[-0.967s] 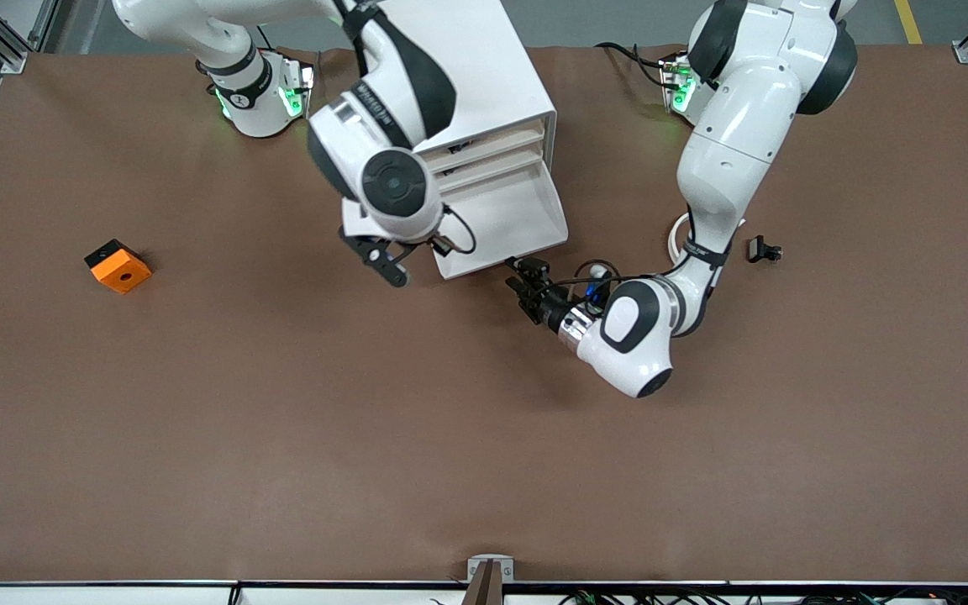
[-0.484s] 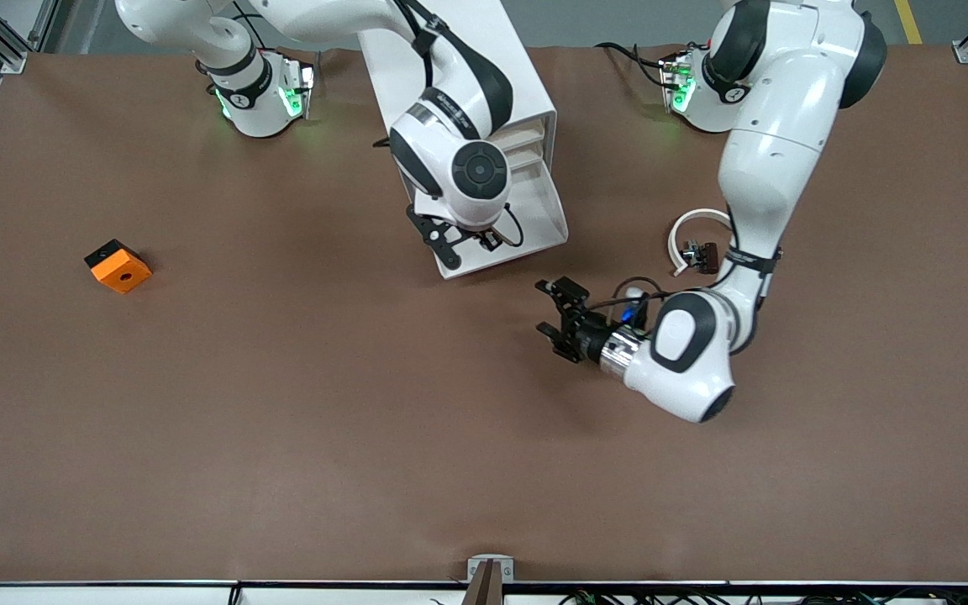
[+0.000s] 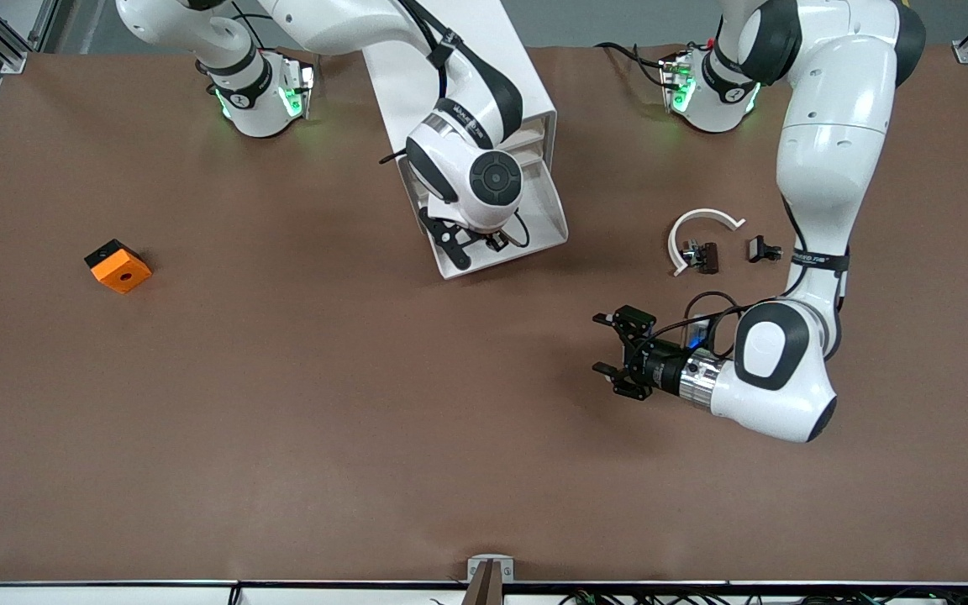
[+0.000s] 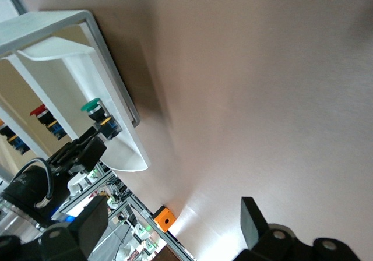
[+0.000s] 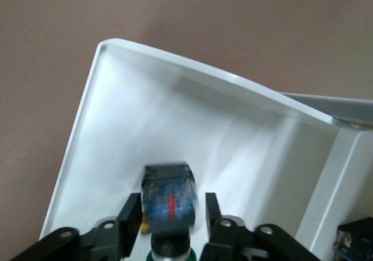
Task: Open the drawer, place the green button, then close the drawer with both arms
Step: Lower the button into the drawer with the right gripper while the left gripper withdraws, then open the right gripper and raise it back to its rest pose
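Note:
The bottom drawer [image 3: 544,210] of the white cabinet [image 3: 484,50] stands pulled out. My right gripper [image 3: 476,245] hangs over its tray [image 5: 175,121]. The button [image 5: 169,194] sits between the right gripper's [image 5: 170,205] fingers with its bluish base toward the tray floor, and a narrow gap shows on each side, so the jaws are open. From the left wrist the button's green cap [image 4: 91,105] shows inside the drawer [image 4: 116,106]. My left gripper [image 3: 600,344] is wide open and holds nothing. It is raised over bare table, well clear of the drawer, toward the left arm's end; its fingers [image 4: 252,223] frame only tabletop.
An orange block [image 3: 118,265] with a hole lies toward the right arm's end, also seen as the orange block [image 4: 164,219]. A white curved strip [image 3: 702,220] with black clip parts [image 3: 763,249] lies beside the left arm. Upper cabinet drawers hold other buttons [image 4: 42,113].
The left gripper let go of the drawer front, opened wide and drew back toward the camera and its own end. The right gripper carried the button over the open drawer and its fingers parted.

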Motion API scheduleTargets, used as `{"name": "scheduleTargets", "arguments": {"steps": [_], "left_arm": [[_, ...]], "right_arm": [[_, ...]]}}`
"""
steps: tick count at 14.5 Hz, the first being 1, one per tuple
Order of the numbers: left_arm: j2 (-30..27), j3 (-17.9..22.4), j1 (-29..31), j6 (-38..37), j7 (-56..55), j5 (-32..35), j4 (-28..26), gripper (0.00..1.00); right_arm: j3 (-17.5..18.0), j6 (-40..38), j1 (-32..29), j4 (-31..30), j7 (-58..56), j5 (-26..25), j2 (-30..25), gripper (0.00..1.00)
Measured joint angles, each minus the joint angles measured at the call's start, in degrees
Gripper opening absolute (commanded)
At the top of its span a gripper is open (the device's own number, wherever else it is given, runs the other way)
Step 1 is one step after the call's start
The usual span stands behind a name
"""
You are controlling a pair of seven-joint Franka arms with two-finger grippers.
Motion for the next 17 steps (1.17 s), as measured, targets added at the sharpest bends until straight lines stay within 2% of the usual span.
{"name": "scheduleTargets", "arguments": {"steps": [2,4,5,8,10,13,15,17], "left_arm": [[-0.9,0.9,-0.1,0.0,5.2,4.2,0.1,1.0],[-2.1,1.0,-0.3,0.0,8.1,12.0,0.1,1.0],[-2.7,1.0,-0.5,0.0,9.3,16.1,0.1,1.0],[-5.3,1.0,-0.8,0.0,12.2,23.1,0.4,1.0],[-8.5,0.8,-0.9,0.0,19.1,27.0,0.5,1.0],[-12.7,0.3,-1.5,-0.2,35.6,29.7,0.4,1.0],[-13.5,0.0,-2.2,0.1,45.7,34.5,0.0,1.0],[-13.4,-1.0,-3.2,3.4,54.3,39.1,-1.0,1.0]], "right_arm": [[-0.2,-0.8,0.0,1.2,0.0,0.0,-0.4,1.0],[-0.8,-4.5,-0.2,3.8,0.0,0.0,-2.3,1.0],[-1.1,-8.0,-0.7,5.9,0.0,0.0,-3.9,1.0],[-1.5,-22.4,-5.7,12.5,-3.6,0.0,-10.3,1.0],[-1.7,-29.7,-10.8,14.3,-14.4,0.0,-15.2,1.0],[-2.1,-36.9,-20.1,13.7,-34.6,-0.1,-21.9,1.0],[-2.2,-37.5,-26.8,10.4,-50.1,-1.1,-26.3,1.0],[-2.3,-34.8,-32.5,4.8,-64.7,-4.1,-31.2,1.0]]}}
